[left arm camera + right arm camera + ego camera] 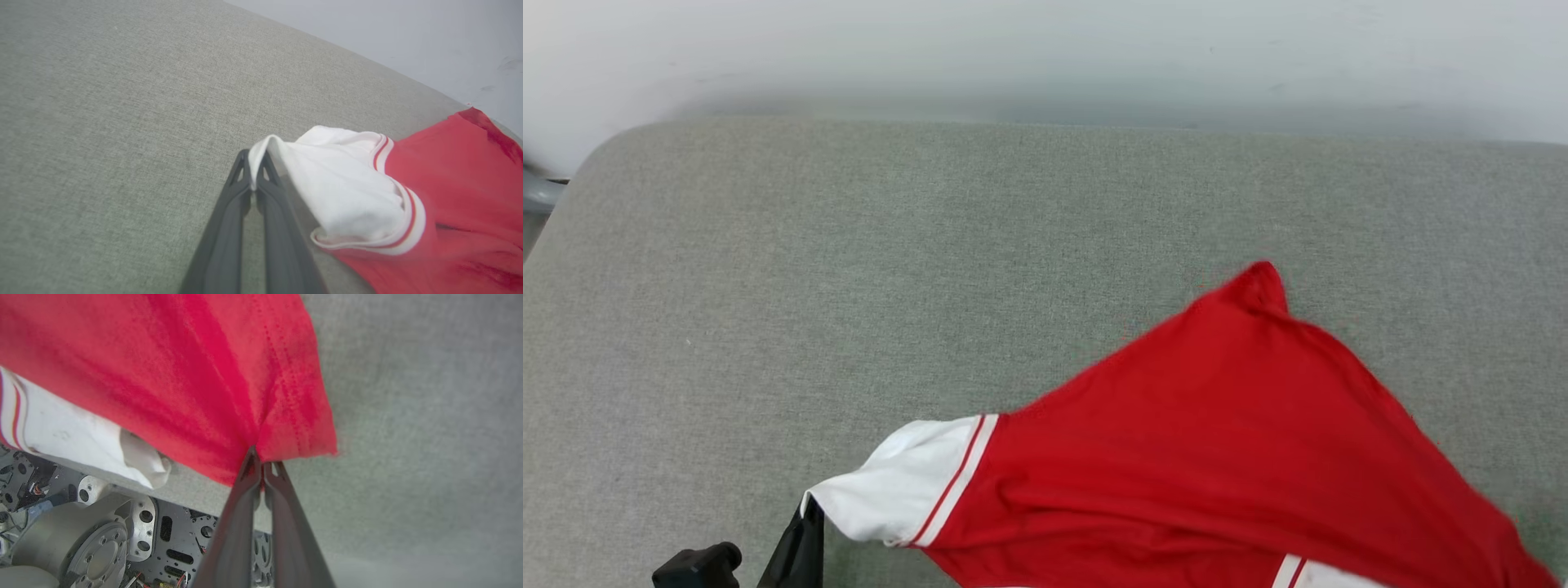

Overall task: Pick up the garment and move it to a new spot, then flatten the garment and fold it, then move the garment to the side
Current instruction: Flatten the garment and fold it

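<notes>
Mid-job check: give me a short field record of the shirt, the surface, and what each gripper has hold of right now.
surface: grey fabric cushion
garment: red T-shirt, stretched between the two grips, plain red side toward the head camera
left gripper: shut on the edge of a white sleeve
right gripper: shut on a red stitched hem corner
fold state: not yet flattened or folded
lettering: none visible
</notes>
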Motion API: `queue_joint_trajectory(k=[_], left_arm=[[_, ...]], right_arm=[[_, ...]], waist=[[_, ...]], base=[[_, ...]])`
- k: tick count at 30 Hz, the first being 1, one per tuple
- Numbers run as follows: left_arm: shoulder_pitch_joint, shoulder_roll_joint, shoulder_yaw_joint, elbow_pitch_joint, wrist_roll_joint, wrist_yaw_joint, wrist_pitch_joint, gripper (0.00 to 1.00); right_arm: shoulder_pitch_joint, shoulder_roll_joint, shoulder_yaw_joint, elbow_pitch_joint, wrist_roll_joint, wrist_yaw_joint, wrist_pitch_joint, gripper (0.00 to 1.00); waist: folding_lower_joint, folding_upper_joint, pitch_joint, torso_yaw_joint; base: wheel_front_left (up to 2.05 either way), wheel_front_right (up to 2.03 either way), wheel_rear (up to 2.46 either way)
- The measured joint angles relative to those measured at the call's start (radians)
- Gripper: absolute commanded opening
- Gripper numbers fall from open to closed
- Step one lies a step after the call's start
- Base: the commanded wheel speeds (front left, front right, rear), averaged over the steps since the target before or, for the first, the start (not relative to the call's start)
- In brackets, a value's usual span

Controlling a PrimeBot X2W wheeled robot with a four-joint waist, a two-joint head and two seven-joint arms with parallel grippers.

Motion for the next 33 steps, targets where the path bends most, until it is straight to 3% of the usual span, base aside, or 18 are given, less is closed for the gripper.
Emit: queue_joint_trajectory(k=[8, 9, 10, 19, 24, 29, 33], left_arm=[[0.001, 0.005, -0.003, 0.000, -0.002, 0.000, 0.000, 0.00], [0.000, 0.005, -0.005, 0.003, -0.007, 0.000, 0.000, 0.00], [0.000, 0.006, -0.006, 0.005, -0.007, 0.000, 0.000, 0.00], [0.000, 0.009, -0.021, 0.001, -0.007, 0.003, 0.003, 0.00], [-0.002, 0.008, -0.032, -0.015, -0.006, 0.003, 0.005, 0.00], [-0.025, 0.005, -0.044, -0.024, 0.000, 0.002, 0.005, 0.00], [-0.047, -0.002, -0.054, -0.028, 0.004, 0.000, 0.003, 0.00]], right_arm=[[0.166, 0.107, -0.039, 0.022, -0.032, 0.000, -0.016, 0.00], [0.173, 0.134, -0.058, 0.022, -0.054, 0.001, -0.047, 0.46], [0.172, 0.143, -0.065, 0.019, -0.062, 0.001, -0.057, 1.00], [0.081, 0.164, -0.208, -0.147, -0.079, 0.000, -0.154, 1.00], [-0.099, 0.142, -0.253, -0.306, -0.104, 0.000, -0.102, 1.00], [-0.300, 0.132, -0.163, -0.328, -0.145, 0.000, 0.001, 1.00], [-0.458, 0.132, -0.038, -0.260, -0.173, 0.000, 0.115, 1.00]], waist=[[0.0000, -0.0001, 0.007, -0.004], [0.0000, 0.0000, 0.007, -0.008], [0.0000, 0.0000, 0.005, -0.009], [0.0000, 0.0000, -0.018, -0.006], [0.0001, 0.0000, -0.006, 0.015], [0.0002, 0.0000, 0.020, 0.036], [0.0003, 0.0000, 0.044, 0.056]], base=[[0.00, 0.00, 0.00], [0.00, 0.00, 0.00], [0.00, 0.00, 0.00], [0.00, 0.00, 0.00], [0.00, 0.00, 0.00], [0.00, 0.00, 0.00], [0.00, 0.00, 0.00]])
